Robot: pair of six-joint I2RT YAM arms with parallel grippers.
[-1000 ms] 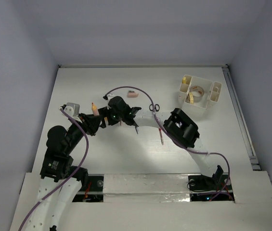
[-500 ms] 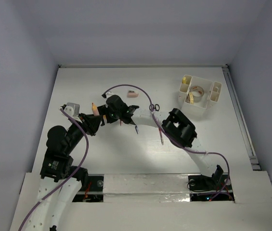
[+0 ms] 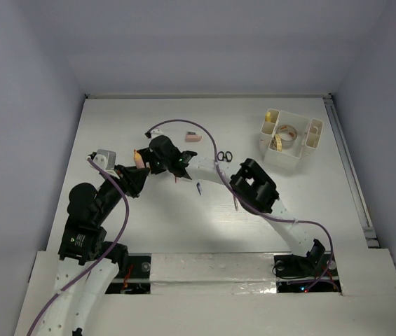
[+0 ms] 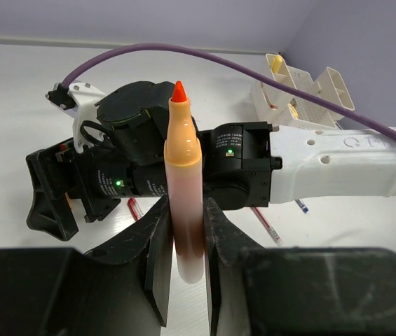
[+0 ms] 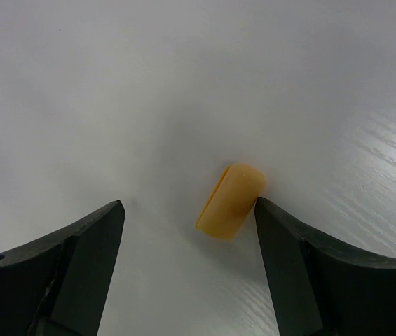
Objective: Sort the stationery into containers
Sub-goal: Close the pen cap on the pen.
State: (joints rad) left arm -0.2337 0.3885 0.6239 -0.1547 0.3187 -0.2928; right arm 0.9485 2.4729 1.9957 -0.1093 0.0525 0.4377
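Jaws spread wide, the right gripper [image 5: 188, 205] has shifted slightly left in the past second. It now hangs low over a small orange cap [image 5: 231, 201], which lies on its side between the two fingers, touching or all but touching one of them. The left gripper [image 4: 185, 217] has not moved: it stays clamped on an orange marker [image 4: 182, 175], held upright with its tip bare.

The cap looks to belong to that marker, so the likely next step is to close on it, either to recap the marker or to carry it off. Neither piece is yet in the organizer [image 3: 289, 136], which sits near the far right corner, well apart from both grippers.

Room is tight where the work is. The two grippers are close together toward the table's left side, and a purple cable [image 3: 183, 127] loops over the right wrist. A pink eraser [image 3: 193, 137] lies just beyond them. Scissors [image 3: 226, 156], a blue pen [image 3: 199, 187] and a red pen [image 4: 264, 225] lie beside or under the right forearm, on the way back to the organizer. The far strip of table looks the freer route.
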